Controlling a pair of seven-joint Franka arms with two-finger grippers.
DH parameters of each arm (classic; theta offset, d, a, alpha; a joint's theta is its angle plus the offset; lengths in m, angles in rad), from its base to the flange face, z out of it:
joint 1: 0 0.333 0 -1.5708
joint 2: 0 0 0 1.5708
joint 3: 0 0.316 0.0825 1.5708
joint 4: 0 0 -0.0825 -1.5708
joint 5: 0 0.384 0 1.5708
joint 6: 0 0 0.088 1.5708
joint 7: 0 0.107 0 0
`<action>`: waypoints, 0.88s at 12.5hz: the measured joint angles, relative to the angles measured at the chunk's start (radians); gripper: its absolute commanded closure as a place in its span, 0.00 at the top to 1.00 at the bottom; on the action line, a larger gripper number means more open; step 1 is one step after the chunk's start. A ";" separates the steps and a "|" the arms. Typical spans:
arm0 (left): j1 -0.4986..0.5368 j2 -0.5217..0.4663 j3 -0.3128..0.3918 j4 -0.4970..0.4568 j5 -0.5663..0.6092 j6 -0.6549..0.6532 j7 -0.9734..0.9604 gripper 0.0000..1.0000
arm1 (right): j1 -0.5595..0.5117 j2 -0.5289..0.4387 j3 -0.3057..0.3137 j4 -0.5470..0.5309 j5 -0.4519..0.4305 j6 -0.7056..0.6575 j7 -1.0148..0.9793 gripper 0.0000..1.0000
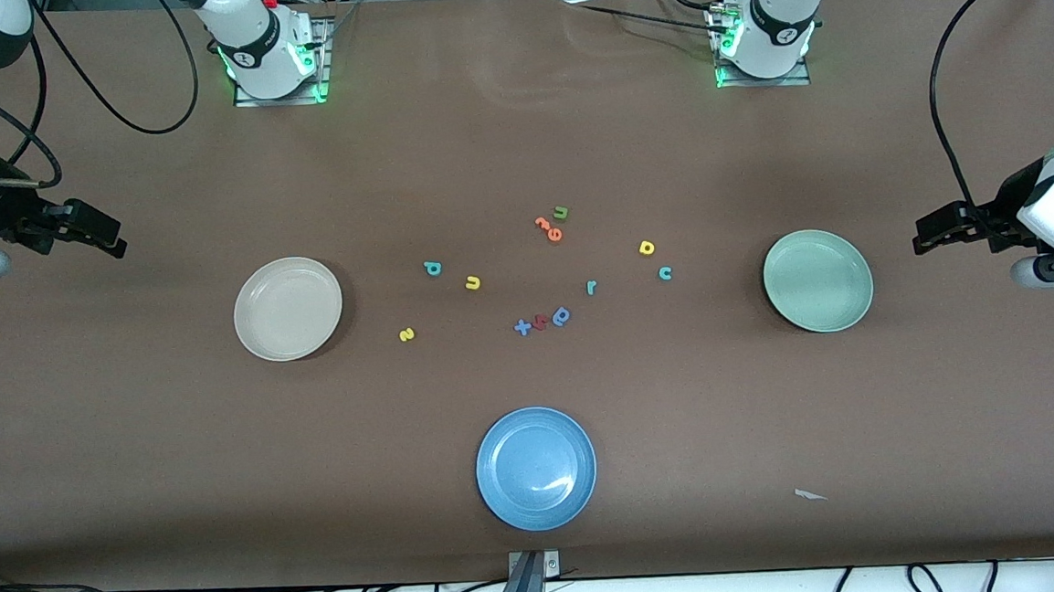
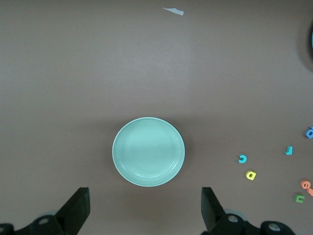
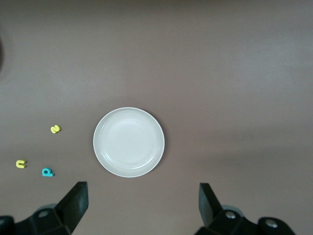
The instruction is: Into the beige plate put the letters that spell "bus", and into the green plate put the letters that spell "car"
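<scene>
Nothing sorted yet; all three plates sit bare. Going near to far: yellow s (image 1: pixel 407 334), teal r (image 1: pixel 591 286), teal c (image 1: pixel 665 273), yellow u (image 1: pixel 472 283), teal b (image 1: pixel 433 267), yellow a (image 1: pixel 646 247), all scattered between the beige plate (image 1: pixel 260 340) and green plate (image 1: pixel 798 314). I'd guess the foam is featherlight and squishy; pinch across the flat edges. Left gripper (image 1: pixel 931 239) and right gripper (image 1: pixel 102 235) hang spread wide, empty, at their table ends.

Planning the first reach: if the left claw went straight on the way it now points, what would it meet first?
Probably the round pale mint-green plate, centred ahead of the open left claw; nothing shows between them, though depth is unclear.
</scene>
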State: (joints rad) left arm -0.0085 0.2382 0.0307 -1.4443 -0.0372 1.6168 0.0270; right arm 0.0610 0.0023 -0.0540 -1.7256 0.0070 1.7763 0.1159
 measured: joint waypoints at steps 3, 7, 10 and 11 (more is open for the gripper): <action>0.009 0.016 0.007 0.000 0.000 0.000 0.001 1.00 | 0.000 0.000 0.000 0.000 0.000 0.000 0.000 1.00; 0.012 0.019 0.009 0.000 0.000 0.000 0.003 1.00 | 0.000 0.000 0.000 0.000 0.000 0.000 0.000 1.00; 0.040 0.019 0.011 0.000 0.000 0.002 0.003 1.00 | 0.000 0.000 0.000 0.000 0.000 0.000 0.000 1.00; 0.054 0.019 0.012 0.000 0.000 0.002 0.006 1.00 | 0.000 0.000 0.000 0.000 0.000 0.000 0.000 1.00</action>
State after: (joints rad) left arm 0.0457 0.2575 0.0426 -1.4444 -0.0371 1.6190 0.0328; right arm 0.0613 0.0025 -0.0540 -1.7256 0.0070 1.7763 0.1159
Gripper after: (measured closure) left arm 0.000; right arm 0.000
